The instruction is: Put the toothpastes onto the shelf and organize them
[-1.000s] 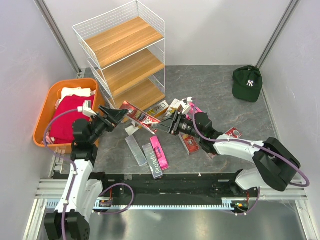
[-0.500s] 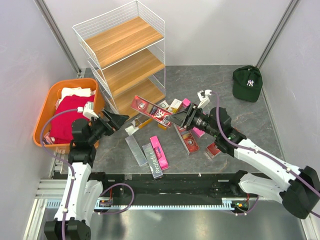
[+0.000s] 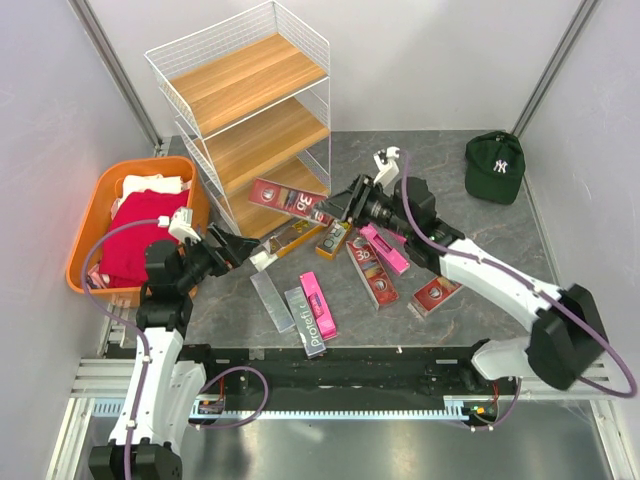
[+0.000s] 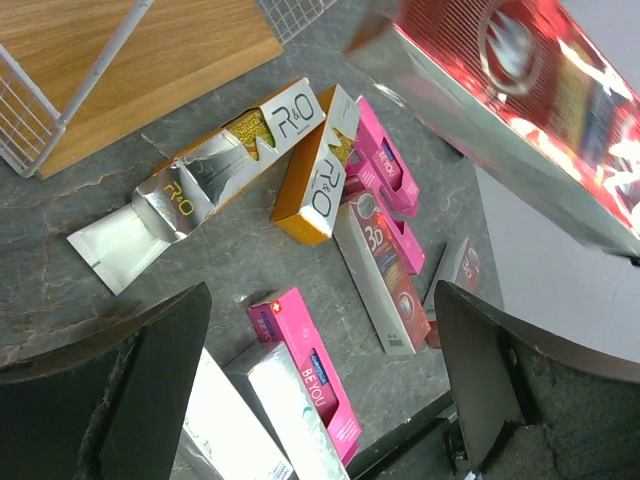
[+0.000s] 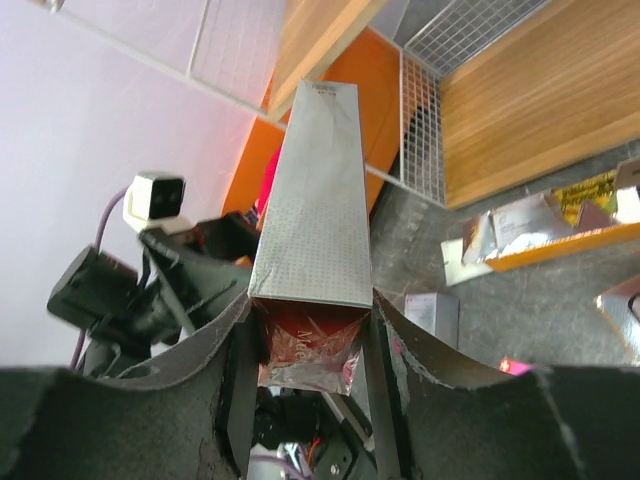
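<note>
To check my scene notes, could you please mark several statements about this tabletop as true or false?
The right hand grips a dark red toothpaste box. True.
The left hand is closed on a pink box. False: it is open and empty.
The shelf holds two boxes on its top board. False: that board is bare.
A green cap lies right of the shelf. True.
The orange basket is empty. False: it holds red and white cloths.

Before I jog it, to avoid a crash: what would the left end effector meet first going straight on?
Probably the gold-and-white cardboard toothpaste box beside the torn-open one, past grey table; depth is unclear.
</note>
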Tool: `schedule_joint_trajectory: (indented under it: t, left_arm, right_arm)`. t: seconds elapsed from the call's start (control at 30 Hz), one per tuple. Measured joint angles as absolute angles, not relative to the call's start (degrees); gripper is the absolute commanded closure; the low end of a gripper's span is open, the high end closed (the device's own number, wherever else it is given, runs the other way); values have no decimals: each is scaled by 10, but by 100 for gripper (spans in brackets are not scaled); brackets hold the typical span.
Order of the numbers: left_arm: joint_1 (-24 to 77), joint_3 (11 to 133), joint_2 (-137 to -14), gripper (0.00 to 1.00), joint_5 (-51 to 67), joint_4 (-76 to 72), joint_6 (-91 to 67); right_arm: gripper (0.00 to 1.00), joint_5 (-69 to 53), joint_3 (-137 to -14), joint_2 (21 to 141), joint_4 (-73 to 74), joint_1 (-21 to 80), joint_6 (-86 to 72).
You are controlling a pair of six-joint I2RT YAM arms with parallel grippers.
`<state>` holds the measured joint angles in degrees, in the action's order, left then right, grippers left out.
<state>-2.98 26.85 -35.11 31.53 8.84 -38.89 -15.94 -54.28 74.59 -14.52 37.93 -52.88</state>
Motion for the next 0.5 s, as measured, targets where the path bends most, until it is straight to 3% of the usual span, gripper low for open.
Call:
schedule_joint_trajectory:
  t: [0.17,0.5]
  left_arm:
    - [-30,270,-360,0,313,94,-382]
    - [-30,275,-382,1,310,94,-380]
  right_arm:
    - [88,-207,-583,823,-200,328,-569]
    - [93,-281,-616,834,-258,253,-611]
